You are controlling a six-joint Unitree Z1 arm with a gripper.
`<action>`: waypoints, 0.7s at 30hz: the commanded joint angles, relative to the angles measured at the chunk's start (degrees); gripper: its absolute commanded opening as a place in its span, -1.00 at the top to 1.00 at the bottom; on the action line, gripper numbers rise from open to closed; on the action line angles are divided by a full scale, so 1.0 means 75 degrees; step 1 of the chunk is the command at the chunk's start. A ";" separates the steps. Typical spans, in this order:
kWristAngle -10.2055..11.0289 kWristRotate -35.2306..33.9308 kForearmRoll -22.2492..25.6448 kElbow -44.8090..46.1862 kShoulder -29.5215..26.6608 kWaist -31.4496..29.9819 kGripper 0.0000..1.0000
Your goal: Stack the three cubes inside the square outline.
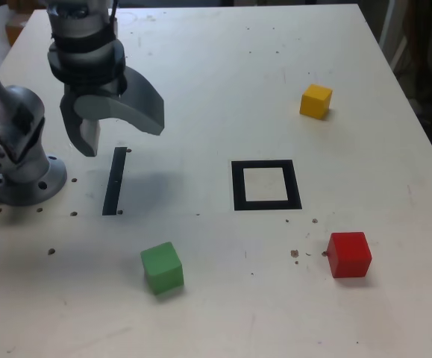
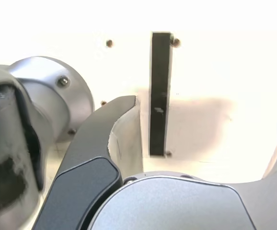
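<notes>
Exterior view, working from the near edge of the worktop [image 1: 223, 321] outward: the green cube [image 1: 161, 267] sat nearest the camera, at about seven o'clock from the square outline [image 1: 266, 185], well apart from it. The red cube [image 1: 348, 254] lay at roughly four o'clock from the outline, nearer to it than the green one but not touching. The outline itself held nothing; its pale centre was bare. Farther back, the yellow cube [image 1: 315, 101] rested at about one o'clock from the outline, again well clear.

At nine o'clock from the outline ran the narrow black strip [image 1: 115, 180], and above its far end hung the claw [image 1: 119, 123], jaws spread wide and empty, pointing down at the worktop. The wrist view showed the same strip [image 2: 160, 93] between the parted fingers, no cube in sight.

Judging by their look, the cubes were small, rigid, light blocks with flat, smooth faces. A hold across two opposite side faces, centred and level, seemed best, so each would set down square and the stack would not lean. None had yet been moved into the frame.
</notes>
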 commanded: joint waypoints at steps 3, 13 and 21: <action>0.0020 -0.0019 0.0452 -0.1020 0.0668 -0.0360 -0.99; -0.0044 -0.0058 0.0678 -0.2179 0.1613 -0.0867 -0.99; -0.0036 -0.0067 0.1337 -0.3823 0.2642 -0.1353 -0.99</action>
